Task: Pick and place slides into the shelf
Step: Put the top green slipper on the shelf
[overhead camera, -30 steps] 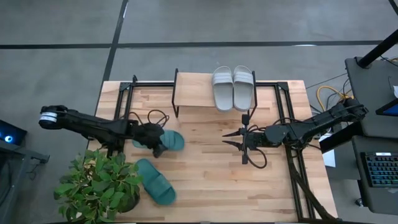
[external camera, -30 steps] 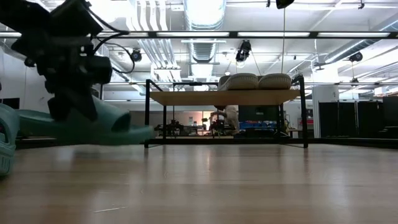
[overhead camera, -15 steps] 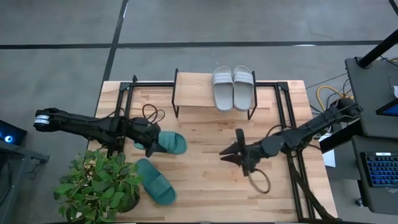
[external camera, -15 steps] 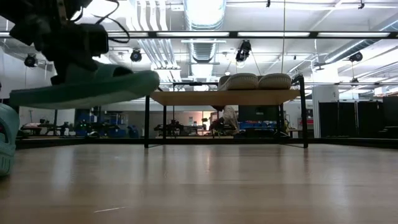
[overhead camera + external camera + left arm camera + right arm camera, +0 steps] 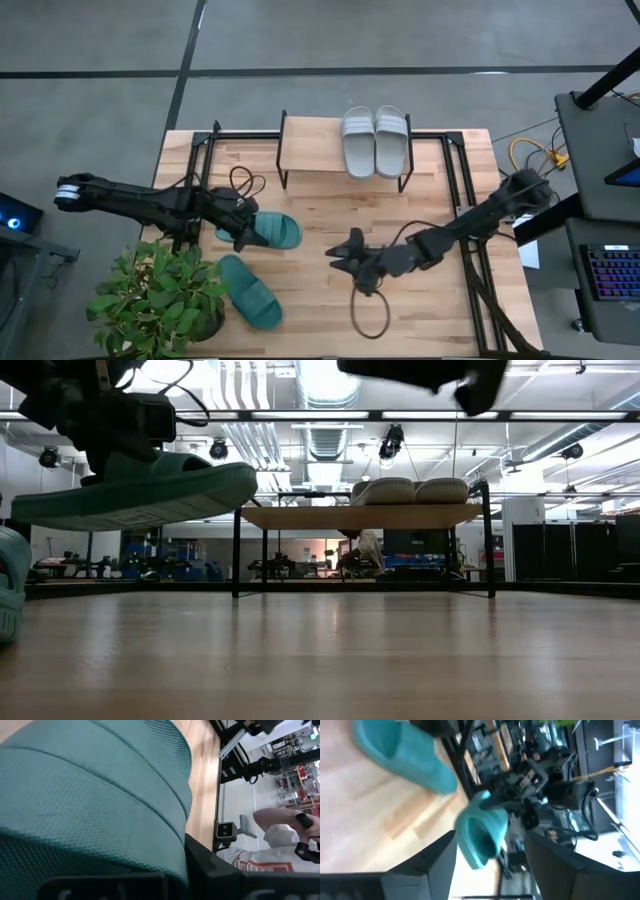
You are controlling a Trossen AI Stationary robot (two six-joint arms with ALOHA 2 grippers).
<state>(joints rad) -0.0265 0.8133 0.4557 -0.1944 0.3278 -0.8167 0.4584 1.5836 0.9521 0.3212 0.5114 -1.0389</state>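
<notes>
Shelf (image 5: pixel 345 155) stands at the table's (image 5: pixel 440 300) far edge, two grey slides (image 5: pixel 375 140) side by side on its board. Left gripper (image 5: pixel 244 229), clamped on a teal slide (image 5: pixel 272 230), holds it aloft near the left edge; another teal slide (image 5: pixel 248 290) lies beside the plant (image 5: pixel 155 300). Right gripper (image 5: pixel 343 257) spreads wide, empty, mid-table

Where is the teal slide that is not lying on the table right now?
In the high view it is left of centre, held clear of the table by the left hand: this teal slide sits above the second teal slide near the plant.
</notes>
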